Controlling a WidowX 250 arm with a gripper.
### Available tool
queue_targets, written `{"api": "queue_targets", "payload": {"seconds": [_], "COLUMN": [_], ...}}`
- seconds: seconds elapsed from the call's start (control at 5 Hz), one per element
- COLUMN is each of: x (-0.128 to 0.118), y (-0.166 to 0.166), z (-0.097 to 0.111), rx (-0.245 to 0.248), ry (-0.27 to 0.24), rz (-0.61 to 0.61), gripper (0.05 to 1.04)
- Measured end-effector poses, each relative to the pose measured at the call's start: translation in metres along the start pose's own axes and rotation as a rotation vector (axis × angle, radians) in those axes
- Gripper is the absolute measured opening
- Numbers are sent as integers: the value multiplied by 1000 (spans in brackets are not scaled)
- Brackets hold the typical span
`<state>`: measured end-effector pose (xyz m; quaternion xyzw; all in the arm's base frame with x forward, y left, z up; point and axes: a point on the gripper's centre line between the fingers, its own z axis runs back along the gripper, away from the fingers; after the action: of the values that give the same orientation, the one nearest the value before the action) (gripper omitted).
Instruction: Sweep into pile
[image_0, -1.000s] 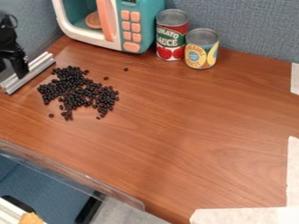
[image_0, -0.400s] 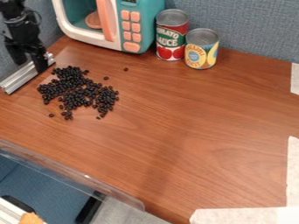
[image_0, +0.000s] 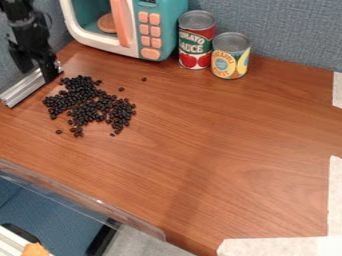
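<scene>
My black gripper (image_0: 37, 72) hangs at the upper left, over a silver metal rail at the table's left edge. Its two fingers are spread apart, and I make out nothing between them. Just right of and below it, black beans (image_0: 87, 104) lie in an irregular, loosely spread patch on the brown wooden table (image_0: 220, 140). A few single beans sit apart from the patch, above it to the right and at its lower edge.
A teal and white toy microwave (image_0: 160, 30) stands at the back left. Beside it are a tomato sauce can (image_0: 196, 42) and a shorter yellow can (image_0: 230, 57). A clear plastic edge (image_0: 87, 197) runs along the lower left; white tape (image_0: 280, 246) marks the lower right.
From the left edge of the view, my gripper has come right and into fuller view over the rail, with a slight further move lately. The beans look unmoved.
</scene>
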<state>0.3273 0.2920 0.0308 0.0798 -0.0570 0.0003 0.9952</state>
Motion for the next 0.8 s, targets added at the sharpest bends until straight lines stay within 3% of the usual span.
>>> {"api": "queue_targets", "payload": {"seconds": [0.2,0.8], "x": [-1,-11], "y": [3,10], "z": [2,-19], "rx": [7,-31], "ry": [7,57], "rz": [10,14], "gripper": [999,999]}}
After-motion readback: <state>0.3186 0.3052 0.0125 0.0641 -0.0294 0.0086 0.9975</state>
